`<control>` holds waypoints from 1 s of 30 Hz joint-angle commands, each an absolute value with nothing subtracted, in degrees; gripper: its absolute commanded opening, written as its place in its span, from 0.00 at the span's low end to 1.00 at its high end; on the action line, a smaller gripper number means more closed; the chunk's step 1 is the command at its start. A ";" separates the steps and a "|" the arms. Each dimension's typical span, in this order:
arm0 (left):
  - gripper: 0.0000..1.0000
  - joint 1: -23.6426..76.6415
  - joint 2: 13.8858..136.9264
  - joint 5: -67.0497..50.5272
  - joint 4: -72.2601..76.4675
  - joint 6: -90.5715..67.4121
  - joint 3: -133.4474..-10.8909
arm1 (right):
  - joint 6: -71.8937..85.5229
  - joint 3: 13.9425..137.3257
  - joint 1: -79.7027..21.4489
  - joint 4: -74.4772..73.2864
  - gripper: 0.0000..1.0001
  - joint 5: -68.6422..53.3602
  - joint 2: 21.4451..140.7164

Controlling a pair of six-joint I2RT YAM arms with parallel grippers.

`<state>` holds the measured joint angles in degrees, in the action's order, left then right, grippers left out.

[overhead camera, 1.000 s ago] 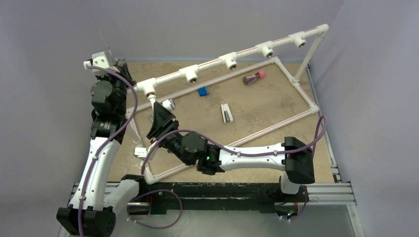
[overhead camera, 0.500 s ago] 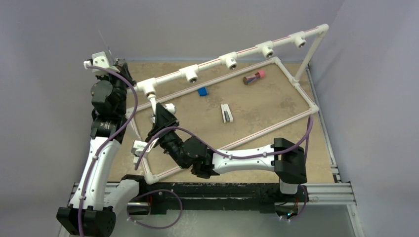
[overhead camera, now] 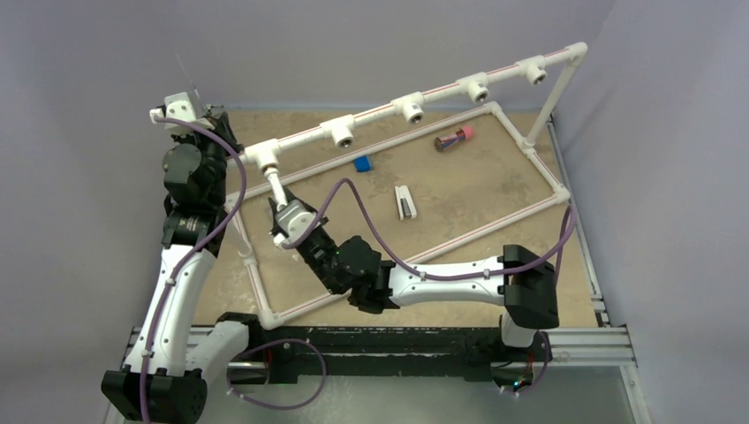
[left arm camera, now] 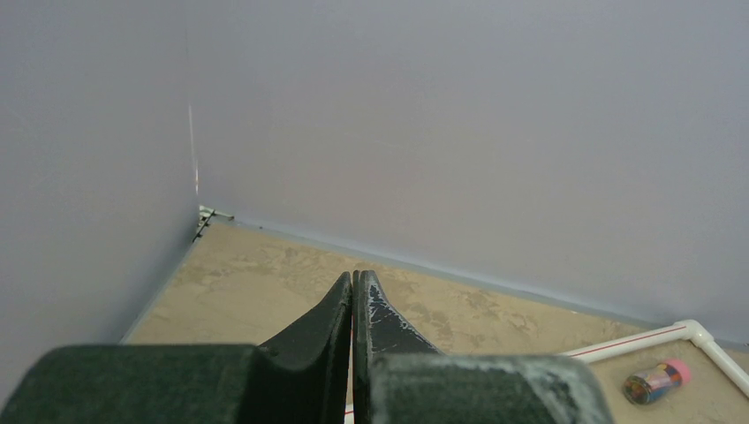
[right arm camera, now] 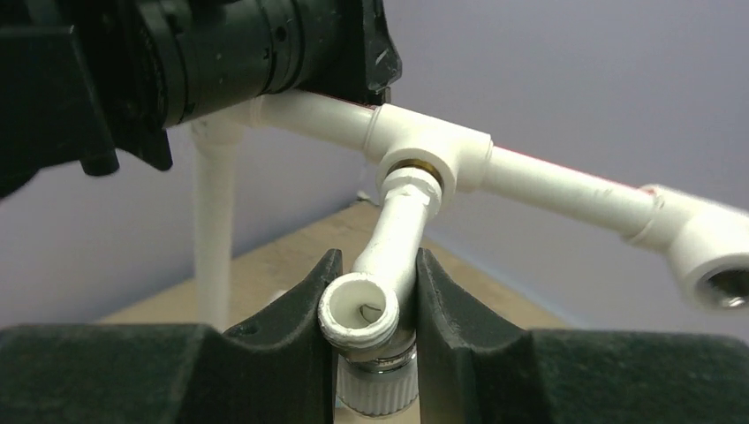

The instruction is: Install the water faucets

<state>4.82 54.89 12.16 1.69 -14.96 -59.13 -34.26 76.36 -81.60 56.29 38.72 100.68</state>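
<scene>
Water faucet [right arm camera: 390, 231]: slants down from the left-most T-fitting [right arm camera: 431, 152] of the raised pipe [overhead camera: 380, 113], near the far left corner of the counter [overhead camera: 495, 181]. Its upper end meets the mouth of the fitting's socket, where a brass-coloured ring shows. The open round spout end faces the right wrist camera, and a ribbed white knob sits just below it.

Right gripper [right arm camera: 371, 305]: clamped on the water faucet, one black finger [right arm camera: 305, 309] pressed to each side of the lower end. In the top view the arm reaches across from the near right to the far left part of the counter, gripper [overhead camera: 284, 210] just below the fitting [overhead camera: 264, 157].

Left gripper [left arm camera: 353, 305]: fingers pressed together with nothing between them, pointing toward the far left corner and the wall, off the counter surface.

Other T-fittings: four more along the raised pipe toward the far right corner, sockets bare [overhead camera: 412, 109].

Pipe frame [overhead camera: 521, 215]: white rectangle of pipe lying flat on the counter.

Blue block [overhead camera: 361, 163]: inside the frame, near the far edge.

White-and-black piece [overhead camera: 404, 202]: flat, mid-counter, inside the frame.

Vial [overhead camera: 454, 138]: pink-capped, on its side inside the frame, toward the far right corner.
</scene>
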 commanded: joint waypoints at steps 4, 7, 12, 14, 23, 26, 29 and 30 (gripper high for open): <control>0.00 5.71 57.33 6.15 -14.27 -15.82 -54.76 | 13.31 71.86 -81.12 67.78 0.00 37.17 96.61; 0.00 5.71 57.37 6.02 -14.19 -15.82 -54.76 | 25.50 69.65 -81.06 70.98 0.00 38.89 95.79; 0.00 5.71 57.21 5.82 -14.24 -15.91 -54.71 | 41.59 68.44 -80.42 73.67 0.00 39.11 95.28; 0.00 5.71 57.13 5.92 -14.22 -15.91 -54.67 | 47.92 67.32 -79.69 75.69 0.00 38.88 95.18; 0.00 5.72 57.04 5.60 -14.15 -16.00 -54.70 | 65.64 65.25 -77.34 75.70 0.16 34.68 93.94; 0.00 5.72 57.04 5.60 -14.15 -16.00 -54.67 | 65.55 64.27 -77.35 73.99 0.39 34.75 93.12; 0.00 5.72 57.04 5.61 -14.15 -16.00 -54.69 | 64.86 62.83 -77.35 72.33 0.53 35.00 91.76; 0.00 5.71 57.04 5.62 -14.15 -16.00 -54.73 | 64.53 62.36 -77.34 71.73 0.56 35.10 91.26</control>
